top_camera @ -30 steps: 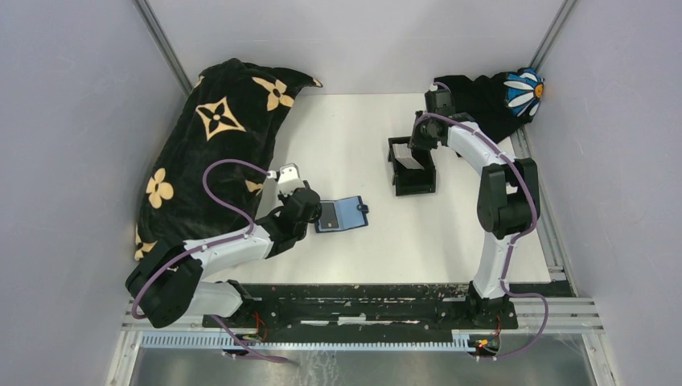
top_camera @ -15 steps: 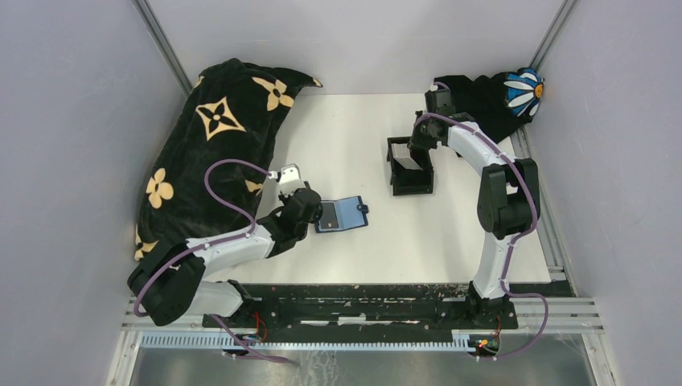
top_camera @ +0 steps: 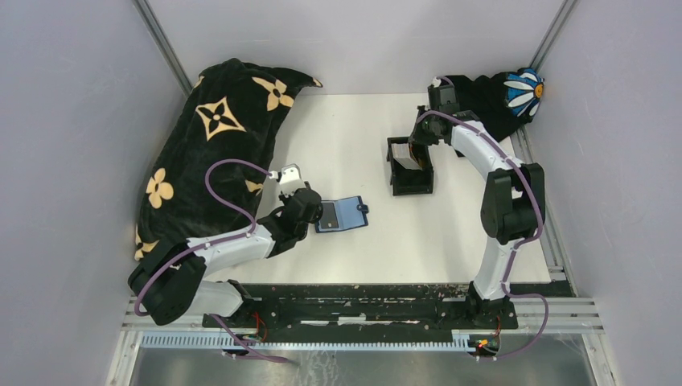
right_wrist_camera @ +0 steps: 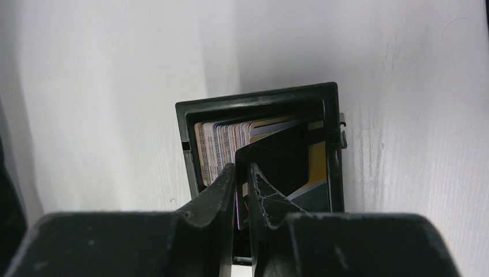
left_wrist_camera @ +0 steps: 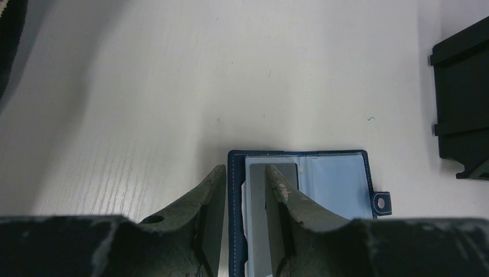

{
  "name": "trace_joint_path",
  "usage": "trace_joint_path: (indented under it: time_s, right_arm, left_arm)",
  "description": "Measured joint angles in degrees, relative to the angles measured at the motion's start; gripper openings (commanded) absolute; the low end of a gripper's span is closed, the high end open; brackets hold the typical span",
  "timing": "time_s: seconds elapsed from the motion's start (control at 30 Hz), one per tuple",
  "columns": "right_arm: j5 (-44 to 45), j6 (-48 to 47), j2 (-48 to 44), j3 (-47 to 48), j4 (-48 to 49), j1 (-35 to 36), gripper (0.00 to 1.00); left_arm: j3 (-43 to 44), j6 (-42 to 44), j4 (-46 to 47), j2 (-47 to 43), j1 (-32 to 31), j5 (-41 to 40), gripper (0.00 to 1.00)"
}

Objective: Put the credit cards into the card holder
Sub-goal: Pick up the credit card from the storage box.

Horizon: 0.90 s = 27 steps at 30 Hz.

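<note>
The cards [right_wrist_camera: 222, 147] stand on edge in a packed row inside the black tray [right_wrist_camera: 259, 99], filling its left part. One dark card [right_wrist_camera: 282, 164] leans out of the row toward the tray's right wall. My right tool [right_wrist_camera: 241, 170] is closing on the near edge of this card, with the fingers almost together and the thin plastic between them. The tray sits toward the far right of the worktop [top_camera: 354, 137].

The wallet [left_wrist_camera: 340, 182] lies well apart from the tray, open and flat near the middle of the worktop. Its lighter blue inside faces up, and its snap tab [left_wrist_camera: 380, 202] sticks out on the side toward the tray. A grey card [left_wrist_camera: 286, 172] lies in its left half.

My left tool [left_wrist_camera: 245, 171] is down at that half with its fingers apart. One finger sits just outside the navy rim and the other over the grey card, so the wallet's left edge runs up the gap between them. I cannot tell whether the tips press on the leather or only hang over it.

A black cloth with tan flowers [top_camera: 217, 137] is heaped along the left side of the worktop. A second dark cloth with a white daisy [top_camera: 503, 100] is bunched in the far right corner, just behind my right arm.
</note>
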Motion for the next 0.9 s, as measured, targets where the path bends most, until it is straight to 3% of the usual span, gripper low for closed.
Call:
trace_joint_path:
  time_s: [0.37,0.9]
  right_arm:
    - [1.2,-0.5,-1.2,-0.4,-0.2,0.0,0.01]
    - [8.8,-4.7,-9.8,-4.5,-3.9,0.7,0.01]
  left_arm:
    - [0.0,0.0,0.0,0.0,0.0,0.0,0.38]
    - [0.7,0.9,3.3,0.3,0.0,4.1,0.40]
